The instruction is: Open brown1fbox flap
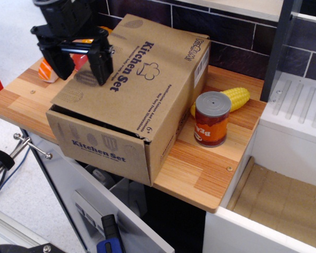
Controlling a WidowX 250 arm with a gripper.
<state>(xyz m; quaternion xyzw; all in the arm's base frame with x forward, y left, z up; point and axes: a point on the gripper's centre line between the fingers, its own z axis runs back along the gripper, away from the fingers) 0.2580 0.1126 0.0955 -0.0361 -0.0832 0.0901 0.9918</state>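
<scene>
Brown1fbox (129, 100) sits on the wooden counter (210, 163), its near end overhanging the edge, and we see the flap (134, 74) lying shut on top, so the opening is not yet done. Our gripper (80, 64) hovers with fingers spread and empty over the flap's left edge. A can (212, 119) and corn (233, 98) stand to the right.

Where things sit around the big box

The brown1fbox (127, 95) sits on the surface (200, 168), its flap (137, 68) on top. The can (212, 119) stands just right of the box, with the corn (233, 98) behind the can. The gripper (82, 66) hangs over the box's left side.
</scene>
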